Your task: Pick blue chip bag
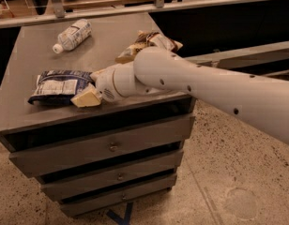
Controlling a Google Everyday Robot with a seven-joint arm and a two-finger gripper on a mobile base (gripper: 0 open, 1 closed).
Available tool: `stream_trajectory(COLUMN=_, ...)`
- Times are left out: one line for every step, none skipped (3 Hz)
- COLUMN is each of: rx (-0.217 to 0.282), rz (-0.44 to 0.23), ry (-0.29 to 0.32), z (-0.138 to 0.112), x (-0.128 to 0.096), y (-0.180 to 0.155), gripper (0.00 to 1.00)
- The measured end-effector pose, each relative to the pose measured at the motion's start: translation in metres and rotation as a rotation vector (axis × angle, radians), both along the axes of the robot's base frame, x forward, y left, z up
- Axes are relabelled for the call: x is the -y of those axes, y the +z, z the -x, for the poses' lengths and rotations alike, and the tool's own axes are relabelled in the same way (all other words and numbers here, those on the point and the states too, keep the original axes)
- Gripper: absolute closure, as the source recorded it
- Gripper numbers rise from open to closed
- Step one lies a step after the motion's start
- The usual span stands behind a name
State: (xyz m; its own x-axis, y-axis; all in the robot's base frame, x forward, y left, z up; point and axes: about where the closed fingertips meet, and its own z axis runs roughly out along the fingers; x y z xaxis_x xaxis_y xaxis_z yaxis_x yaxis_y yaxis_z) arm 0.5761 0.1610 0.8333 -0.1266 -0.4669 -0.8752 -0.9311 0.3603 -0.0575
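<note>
The blue chip bag lies flat on the grey cabinet top near its front left, white panel up. My gripper is at the bag's right end, low over the top. One cream finger lies along the bag's front right corner, the other shows behind that end. The jaws stand open with the bag's right edge between them. The white arm reaches in from the right.
A clear plastic bottle with a white label lies at the back left. A yellow-tan and brown chip bag lies behind the arm. Drawer fronts sit below the front edge. A dark counter and rail run behind.
</note>
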Motion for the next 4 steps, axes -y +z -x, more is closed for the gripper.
stream_trajectory(rx=0.0, rz=-0.009, ry=0.002, z=-0.001, x=0.0, y=0.002, gripper=0.64)
stream_trajectory(rx=0.0, rz=-0.082, ry=-0.011, z=-0.004, x=0.001, y=0.02, gripper=0.87)
stream_trajectory(rx=0.026, rz=-0.171, ry=-0.002, z=-0.008, x=0.003, y=0.054, gripper=1.0)
stream_trajectory(rx=0.052, rz=-0.222, ry=0.023, z=-0.007, x=0.006, y=0.081, gripper=1.0)
